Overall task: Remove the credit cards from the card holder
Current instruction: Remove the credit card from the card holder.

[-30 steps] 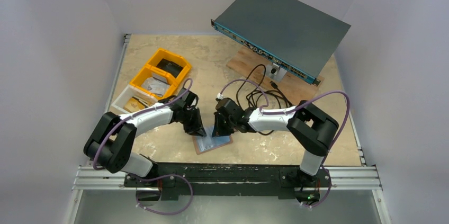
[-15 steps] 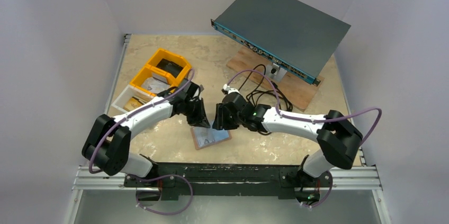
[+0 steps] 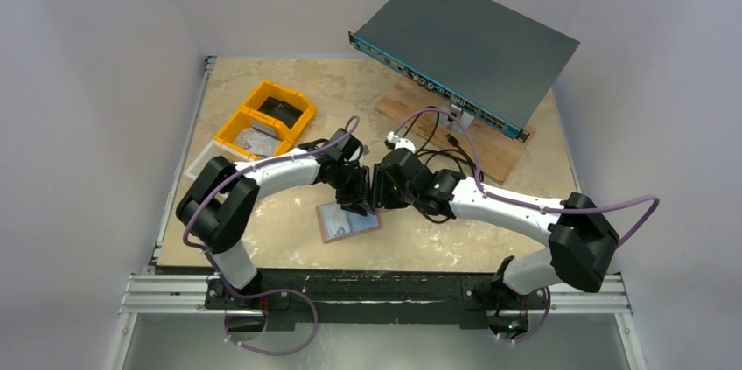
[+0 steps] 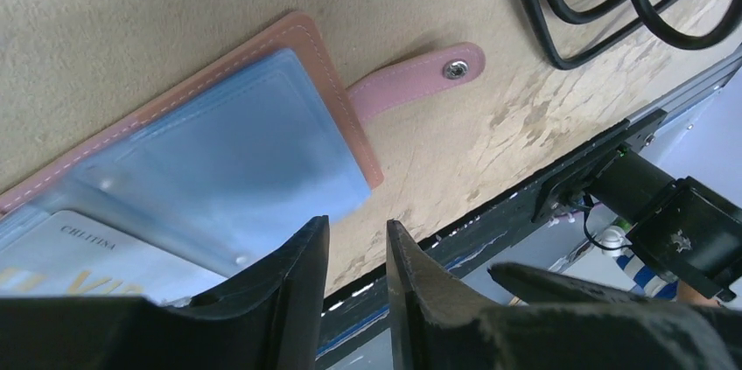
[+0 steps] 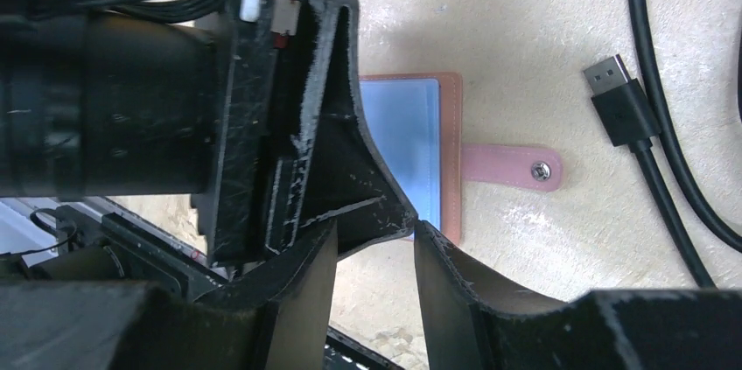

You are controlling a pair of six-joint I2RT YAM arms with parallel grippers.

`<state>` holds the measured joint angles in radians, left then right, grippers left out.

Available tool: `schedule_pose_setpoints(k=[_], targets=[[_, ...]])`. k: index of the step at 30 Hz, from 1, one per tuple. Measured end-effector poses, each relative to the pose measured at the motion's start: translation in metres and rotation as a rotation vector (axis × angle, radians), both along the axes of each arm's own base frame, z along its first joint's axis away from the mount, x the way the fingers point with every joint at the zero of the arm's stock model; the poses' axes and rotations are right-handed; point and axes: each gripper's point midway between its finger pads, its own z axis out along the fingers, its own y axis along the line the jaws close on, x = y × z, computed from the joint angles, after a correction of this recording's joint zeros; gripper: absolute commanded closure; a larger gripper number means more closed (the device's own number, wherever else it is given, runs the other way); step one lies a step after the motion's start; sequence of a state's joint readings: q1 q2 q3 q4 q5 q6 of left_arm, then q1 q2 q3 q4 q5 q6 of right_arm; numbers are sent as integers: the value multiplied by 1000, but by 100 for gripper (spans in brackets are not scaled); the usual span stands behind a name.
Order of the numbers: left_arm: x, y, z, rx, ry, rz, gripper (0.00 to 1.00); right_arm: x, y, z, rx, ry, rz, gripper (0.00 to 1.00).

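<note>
The card holder [image 3: 348, 220] lies open on the table [image 3: 280, 234] near its front edge, with a pale card [image 4: 79, 256] showing inside. The left gripper [image 4: 355, 228] hangs over its edge, fingers slightly apart and empty. The right gripper [image 5: 376, 232], likewise parted, is just beside it.

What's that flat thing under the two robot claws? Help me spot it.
On the beige table, look near the front edge, under the left gripper and right gripper. The card holder lies open there: tan leather, pale blue inside, with a snap strap, unlike the yellow bins.
</note>
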<state>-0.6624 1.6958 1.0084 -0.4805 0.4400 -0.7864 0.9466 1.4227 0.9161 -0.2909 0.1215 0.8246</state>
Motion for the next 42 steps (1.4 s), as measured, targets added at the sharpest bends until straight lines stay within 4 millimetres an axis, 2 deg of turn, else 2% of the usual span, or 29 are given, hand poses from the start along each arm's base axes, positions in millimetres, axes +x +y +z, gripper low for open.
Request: schedule_pose_setpoints(k=[4,7,9,12,14,17,19,22,25,33,42], targets=[[0,2,-4,20,8,9,60,0,-1,2,-1,-7,5,62],[5,12,5,54,-33,40,57,0,-1,0,-8,-8,19,62],[13,25,19,61,-87,86,56,-1,3,-2,-4,-6,33,62],[26,54,40,68,-174,188,56,-3,13,-9,15,14,71,62],[29,76,45,87,-209,252,59,-5,21,-18,24,36,101,62],[23,100,33,137,-202,305,64,-9,34,-39,28,88,147,62],[9,111,12,183,-156,307,67,-12,40,-52,27,121,170,62],[-5,117,-2,210,-111,306,74,-16,50,-66,43,163,204,62],[-8,118,-9,220,-91,310,81,-20,57,-72,63,187,229,62],[-1,111,-13,192,-93,306,92,-18,71,-70,119,190,247,62],[-3,111,-20,203,-76,303,97,-18,77,-73,141,203,246,62]])
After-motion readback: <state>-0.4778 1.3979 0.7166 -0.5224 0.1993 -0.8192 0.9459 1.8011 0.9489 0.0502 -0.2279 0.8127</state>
